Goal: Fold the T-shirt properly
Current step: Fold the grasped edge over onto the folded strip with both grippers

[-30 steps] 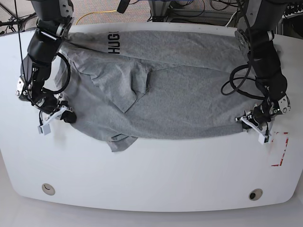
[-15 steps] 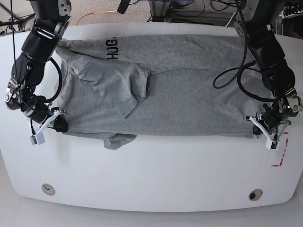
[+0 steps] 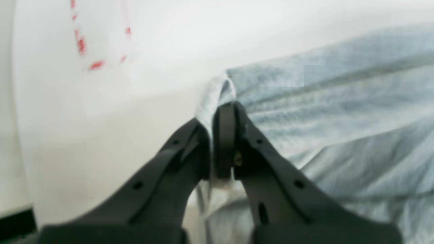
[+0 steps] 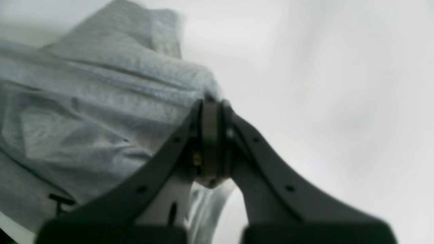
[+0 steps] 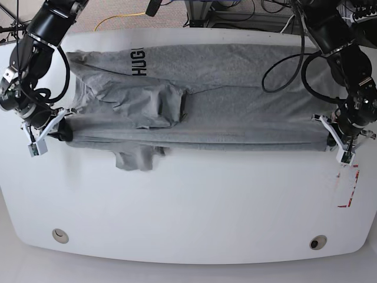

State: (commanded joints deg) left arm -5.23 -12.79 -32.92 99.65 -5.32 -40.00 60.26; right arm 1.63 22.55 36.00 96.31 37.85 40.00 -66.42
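grey cotton, the t-shirt [image 5: 235, 112] now lies stretched taut along the table's [image 5: 188, 212] far edge; left claw [image 3: 220, 112] and right claw [image 4: 212, 105], each clamped on a corner, have pulled apart, flattening it for folding.

Heather-grey T-shirt [image 5: 235, 112] — dark lettering, white table [image 5: 188, 212]

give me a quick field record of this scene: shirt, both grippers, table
shirt: grey T-shirt, stretched flat and wide between both arms, dark lettering near the far edge, a sleeve flap hanging out at the near edge
left gripper: shut on a shirt corner
right gripper: shut on the opposite shirt corner
table: white, red dashed marking near the left gripper
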